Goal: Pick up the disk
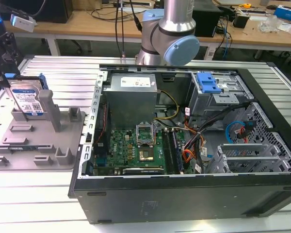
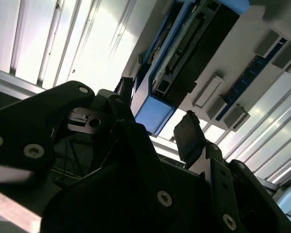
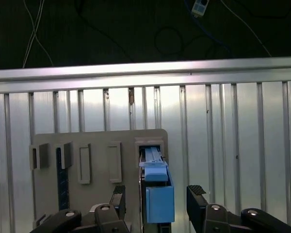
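Observation:
The disk (image 1: 28,100) stands on edge in a slot of the grey fixture plate (image 1: 39,141) at the exterior view's left. Its white-and-blue label faces the camera and blue rails run along its sides. My black gripper (image 1: 5,73) hangs just above and behind the disk's top edge. In the first wrist view the gripper (image 3: 156,195) is open, with one finger on each side of the disk's blue end (image 3: 159,196) and a gap on both sides. The second wrist view shows the same: the gripper (image 2: 157,110) straddles the disk (image 2: 154,108) without touching it.
An open computer case (image 1: 184,141) with motherboard, cables and a blue drive-bay bracket (image 1: 207,83) lies to the exterior view's right of the fixture. The arm's base (image 1: 167,34) stands behind the case. Upright posts (image 1: 47,104) rise from the fixture beside the disk. The ribbed metal table (image 3: 242,145) ends at a rail.

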Tool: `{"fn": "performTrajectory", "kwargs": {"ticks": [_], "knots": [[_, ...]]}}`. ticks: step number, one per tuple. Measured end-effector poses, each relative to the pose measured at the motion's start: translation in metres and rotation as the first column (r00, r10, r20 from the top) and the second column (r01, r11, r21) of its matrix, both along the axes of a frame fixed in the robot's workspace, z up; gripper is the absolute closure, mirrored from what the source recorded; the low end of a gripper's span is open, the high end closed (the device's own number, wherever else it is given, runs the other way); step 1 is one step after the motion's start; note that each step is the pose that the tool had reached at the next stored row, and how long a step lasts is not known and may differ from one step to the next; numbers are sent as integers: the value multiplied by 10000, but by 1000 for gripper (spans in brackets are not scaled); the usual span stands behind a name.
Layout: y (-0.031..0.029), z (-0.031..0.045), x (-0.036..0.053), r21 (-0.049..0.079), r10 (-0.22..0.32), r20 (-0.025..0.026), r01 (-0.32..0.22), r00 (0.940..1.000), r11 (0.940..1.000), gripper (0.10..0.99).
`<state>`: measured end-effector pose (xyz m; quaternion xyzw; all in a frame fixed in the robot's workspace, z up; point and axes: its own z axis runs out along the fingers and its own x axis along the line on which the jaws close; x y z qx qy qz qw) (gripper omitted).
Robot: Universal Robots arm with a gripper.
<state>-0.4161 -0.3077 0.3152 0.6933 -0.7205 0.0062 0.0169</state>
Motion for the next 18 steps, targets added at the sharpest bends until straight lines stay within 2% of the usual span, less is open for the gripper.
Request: {"fn": "performTrajectory", "kwargs": {"ticks": [6, 7, 9, 10, 18], "knots": [[0, -49, 0, -10, 14, -1, -14, 10000, 10000, 482], [0, -59, 0, -10, 30, -1, -30, 10000, 10000, 549], [0, -62, 0, -11, 40, -1, -40, 10000, 10000, 549], [0, -64, 0, -11, 45, 0, -45, 10000, 10000, 620], [1, -89, 1, -10, 122, 0, -122, 9999, 9999, 620]]}}
